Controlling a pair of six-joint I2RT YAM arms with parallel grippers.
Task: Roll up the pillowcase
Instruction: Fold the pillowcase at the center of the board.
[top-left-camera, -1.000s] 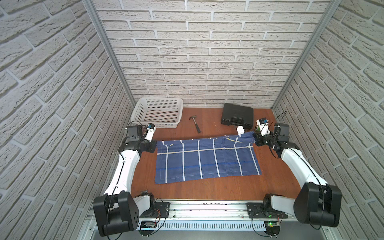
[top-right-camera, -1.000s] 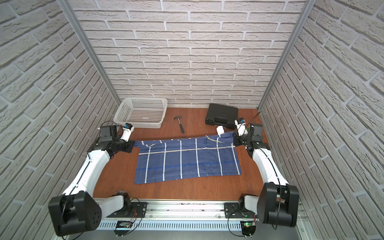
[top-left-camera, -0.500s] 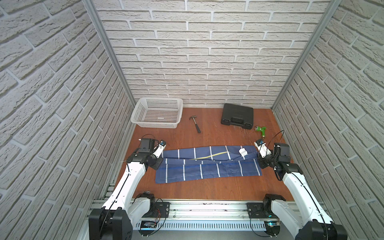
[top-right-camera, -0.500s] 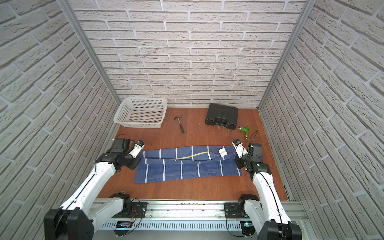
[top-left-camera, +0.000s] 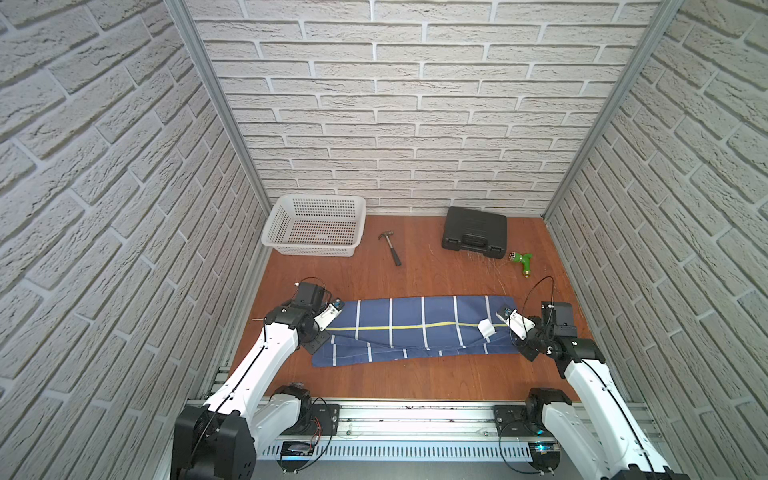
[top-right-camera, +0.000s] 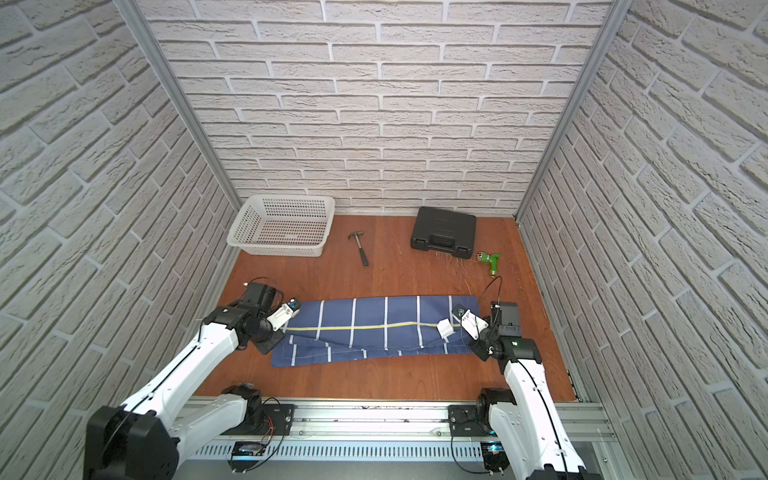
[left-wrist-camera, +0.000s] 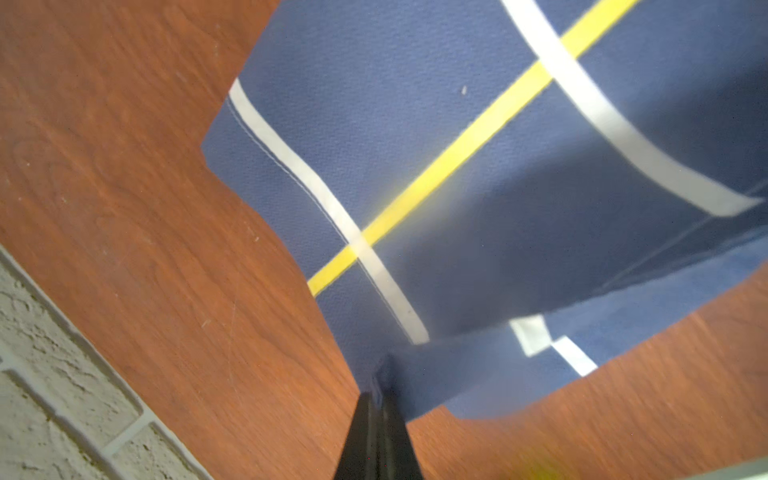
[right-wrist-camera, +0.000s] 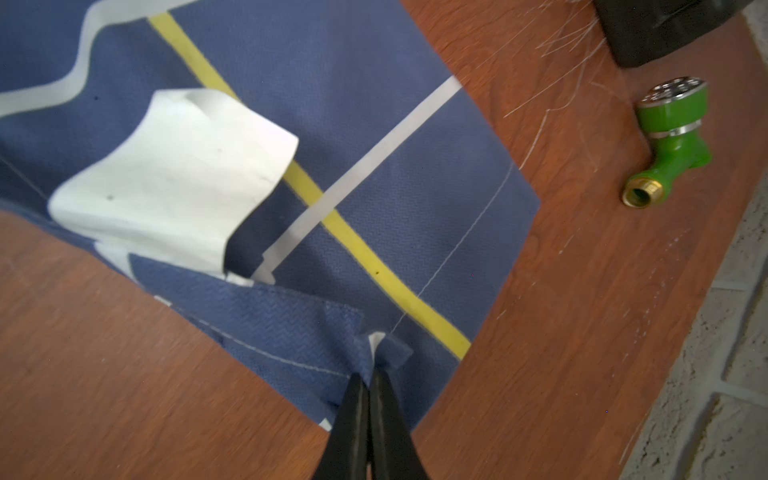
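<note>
Top views: in both top views the pillowcase (top-left-camera: 415, 328) (top-right-camera: 374, 328) lies as a long folded band across mid tabletop, parallel to the near edge, w/ one yellow stripe running its length. Its L end meets the left pincer (top-left-camera: 329, 332) (top-right-camera: 286, 328) and its R end meets the right pincer (top-left-camera: 514, 338) (top-right-camera: 467, 336). The tips are too small to judge here. The white care tag (top-left-camera: 486, 327) sits on the top layer near the R end, just beside the right pincer.

Left wrist: left pincer (left-wrist-camera: 380, 386) is clamped tight, w/ a bunched navy edge pinched between the jaws where the folded layers meet. The pillowcase (left-wrist-camera: 457, 166) fans out from the tips.

Right wrist: right pincer (right-wrist-camera: 370, 378) is closed on a puckered corner of the pillowcase (right-wrist-camera: 353, 124). The care tag (right-wrist-camera: 178, 178) curls up close by; any print on it can't be read. A green nozzle (right-wrist-camera: 673, 141) lies past the cloth's end, apart from it.
</note>
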